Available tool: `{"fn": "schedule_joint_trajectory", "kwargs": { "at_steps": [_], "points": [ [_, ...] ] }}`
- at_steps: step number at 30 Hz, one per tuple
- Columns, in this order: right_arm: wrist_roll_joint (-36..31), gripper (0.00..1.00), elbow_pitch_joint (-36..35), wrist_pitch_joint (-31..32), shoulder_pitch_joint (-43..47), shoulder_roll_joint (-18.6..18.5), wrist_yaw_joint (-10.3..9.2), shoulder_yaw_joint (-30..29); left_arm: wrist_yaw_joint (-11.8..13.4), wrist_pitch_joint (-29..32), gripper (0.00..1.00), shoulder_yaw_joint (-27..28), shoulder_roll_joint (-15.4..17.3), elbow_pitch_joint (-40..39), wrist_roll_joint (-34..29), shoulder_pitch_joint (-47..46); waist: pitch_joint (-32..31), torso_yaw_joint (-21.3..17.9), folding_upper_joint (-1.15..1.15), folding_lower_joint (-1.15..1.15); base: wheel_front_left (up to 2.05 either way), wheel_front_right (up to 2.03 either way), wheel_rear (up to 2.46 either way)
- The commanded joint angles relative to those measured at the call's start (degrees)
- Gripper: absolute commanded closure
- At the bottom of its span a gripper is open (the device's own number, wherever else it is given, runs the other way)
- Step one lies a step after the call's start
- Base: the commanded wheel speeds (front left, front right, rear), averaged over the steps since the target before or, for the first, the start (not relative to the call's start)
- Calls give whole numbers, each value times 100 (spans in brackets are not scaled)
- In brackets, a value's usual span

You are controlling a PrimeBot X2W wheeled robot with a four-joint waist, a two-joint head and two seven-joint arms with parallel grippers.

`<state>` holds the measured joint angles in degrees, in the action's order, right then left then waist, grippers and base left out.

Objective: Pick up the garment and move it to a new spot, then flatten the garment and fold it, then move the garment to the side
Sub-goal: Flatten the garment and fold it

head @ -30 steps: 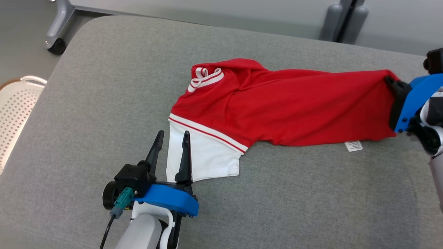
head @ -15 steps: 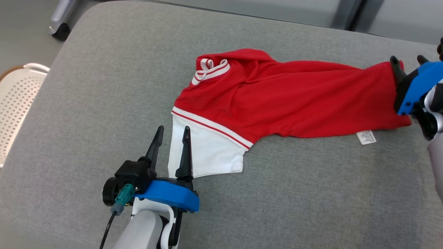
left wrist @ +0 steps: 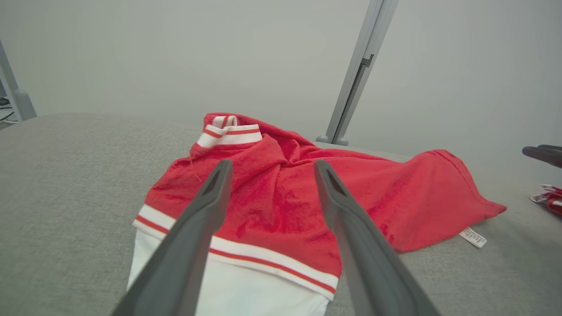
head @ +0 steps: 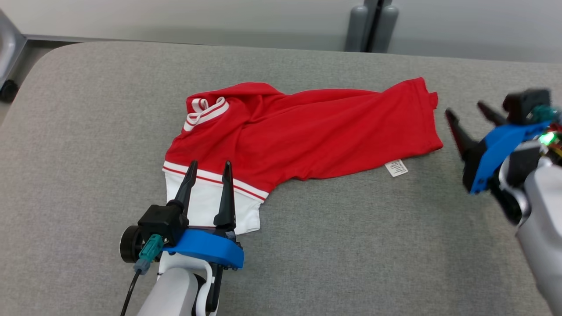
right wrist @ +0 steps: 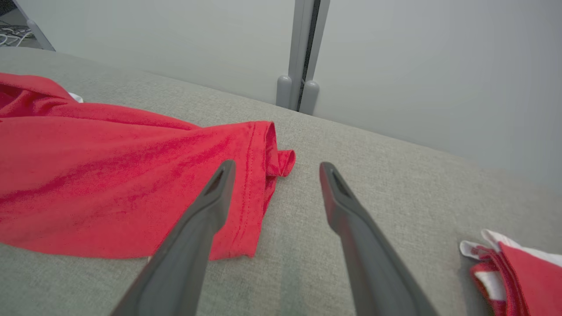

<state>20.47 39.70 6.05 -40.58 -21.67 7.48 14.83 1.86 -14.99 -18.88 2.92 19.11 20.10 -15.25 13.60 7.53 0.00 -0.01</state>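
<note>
Head view: the garment [head: 307, 131] lies stretched left to right across the middle of the grey cushion [head: 351, 245]. Its striped collar is at the upper left and a white panel at the lower left. The right hem is slightly curled, and a white label [head: 396, 168] pokes out from the lower edge. The left gripper [head: 210, 163] is over the white panel with its jaws spread, holding nothing. The right gripper [head: 463, 107] is just beside the right hem, apart from it, with its jaws spread and empty. Wide bare cushion runs along the near side and out to the left. A narrower strip lies behind the garment, up to the far edge where a grey post [head: 371, 26] stands.

Left wrist view: the left gripper [left wrist: 272, 163] has its two fingers spread wide over the red and white stripe of the garment [left wrist: 281, 197]. Whether they touch the cloth I cannot tell. Bare cushion lies to the left. At the right edge a dark finger [left wrist: 542, 153] of the other arm shows.

Right wrist view: the right gripper [right wrist: 276, 163] has its jaws apart. The left finger is over the hem of the garment [right wrist: 109, 175] and the right finger is over bare cushion. A folded red and white cloth [right wrist: 513, 263] lies at the lower right, well apart from the hem
</note>
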Motion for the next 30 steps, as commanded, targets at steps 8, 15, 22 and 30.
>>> {"fn": "schedule_joint_trajectory", "kwargs": {
  "at_steps": [8,15,22,30],
  "points": [
    [145,0,-336,-30,760,277,3,258,-77,-28,0,72,-3,30,-83,-8,72,-53,0,1,0,0,0],
    [-107,0,202,-126,439,406,3,-140,-99,-28,0,72,-5,30,-87,-124,209,223,0,1,0,0,0],
    [-499,0,1081,-20,128,559,2,-679,-60,-28,0,39,-5,30,-7,-111,281,505,0,1,0,0,0],
    [-677,33,1187,-310,62,823,2,-637,-4,-28,0,77,-8,-7,-7,-30,216,502,0,1,0,0,0]
  ]
}}
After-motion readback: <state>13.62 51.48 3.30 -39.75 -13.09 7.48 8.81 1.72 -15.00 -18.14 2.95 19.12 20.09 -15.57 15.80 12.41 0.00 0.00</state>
